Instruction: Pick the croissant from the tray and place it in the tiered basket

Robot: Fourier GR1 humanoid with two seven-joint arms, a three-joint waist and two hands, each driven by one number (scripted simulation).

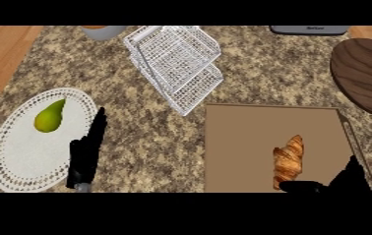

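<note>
**Right hand (341, 182) open beside croissant (288, 161)**

Croissant on tray (240, 145), 4 o'clock. Right hand at 5 o'clock, thumb and fingers apart, thumb just below croissant's near end. Left hand (87, 155), 8 o'clock, fingers straight, pointing 12.

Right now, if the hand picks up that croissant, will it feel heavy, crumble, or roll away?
The croissant looks puffy and layered, so probably light. Its ridged crust would likely flake if squeezed. Lying long and flat on the tray, it seems unlikely to roll.
</note>
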